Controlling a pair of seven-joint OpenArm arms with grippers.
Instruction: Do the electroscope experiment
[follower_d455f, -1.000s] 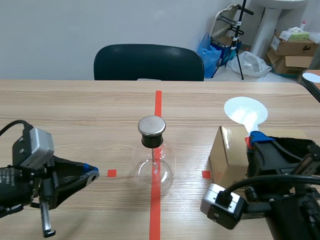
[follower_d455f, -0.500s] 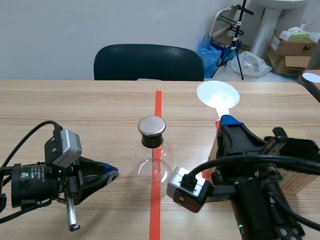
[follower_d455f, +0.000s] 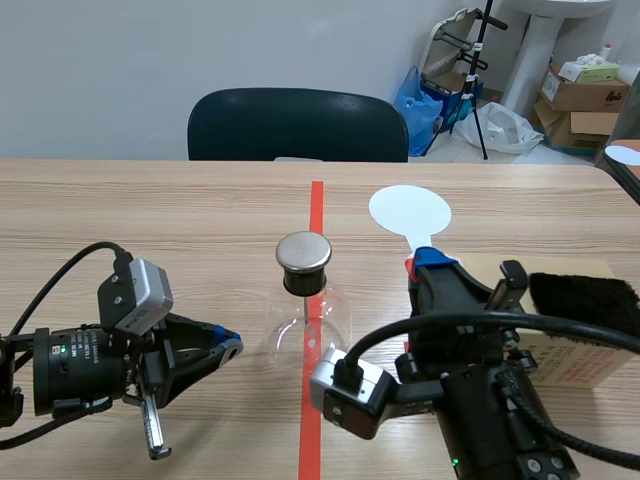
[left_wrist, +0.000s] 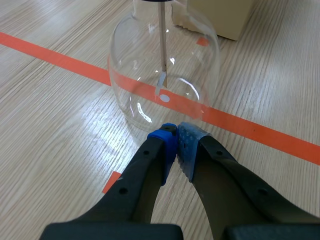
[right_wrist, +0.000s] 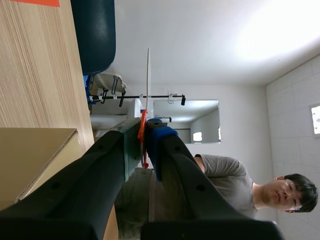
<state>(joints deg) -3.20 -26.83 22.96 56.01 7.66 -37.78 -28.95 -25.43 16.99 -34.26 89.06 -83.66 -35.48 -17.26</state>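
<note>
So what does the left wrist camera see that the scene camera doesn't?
Only the left wrist view: how near the shut left jaws sit to the glass. Only the scene view: the flask's metal cap, the white paddle in the right jaws, the black cloth, the chair. Both: the flask, the thin rod inside it, the red tape line, the cardboard box.

One clear glass flask with metal cap (follower_d455f: 308, 330), one white round paddle (follower_d455f: 409, 211), one brown cardboard box (follower_d455f: 590, 365) at the tabletop's right edge, one black furry cloth (follower_d455f: 582, 297), one dark chair (follower_d455f: 297, 125).
</note>
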